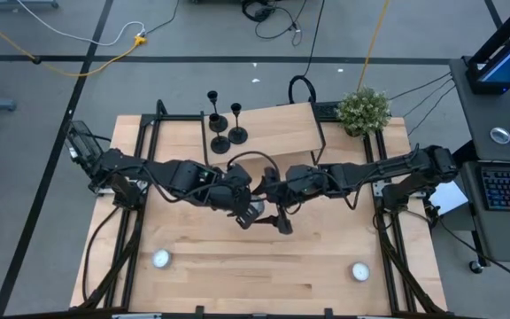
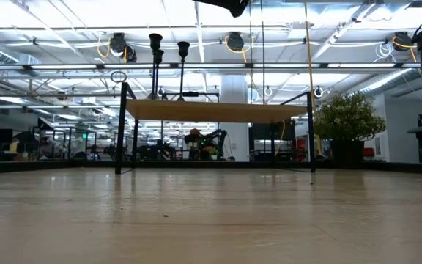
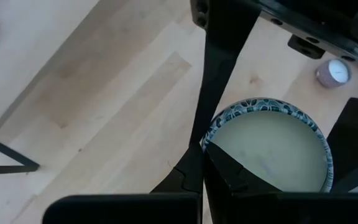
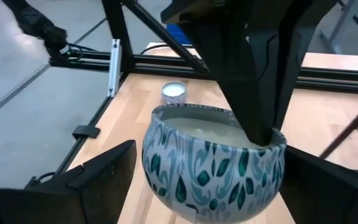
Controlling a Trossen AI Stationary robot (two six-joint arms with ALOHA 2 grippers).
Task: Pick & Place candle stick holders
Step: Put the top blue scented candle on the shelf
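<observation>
Three black candle stick holders [image 1: 221,122] stand by their round bases on the far left end of a raised wooden shelf [image 1: 277,133]; they also show in the low view [image 2: 168,51]. No gripper is near them. Both arms meet over the table's middle. My left gripper [image 1: 251,211] is shut on a round candle bowl with a blue-green leaf pattern and cream wax [image 4: 213,165]. My right gripper [image 1: 279,218] is open, with one finger on either side of the bowl. My left gripper holds the bowl by its rim [image 3: 205,144], one finger inside over the wax and one outside the wall. Its fingers [image 4: 253,93] come from above, pointing down. The bowl hangs upright, lifted clear of the table. My right gripper: I cannot tell whether its fingers touch the bowl's wall.
Two small white tea lights sit on the table near its front edge, one at the left [image 1: 160,259] and one at the right [image 1: 359,271]. A potted green plant [image 1: 363,111] stands at the far right, beside the shelf. Black frame rails run along both table sides.
</observation>
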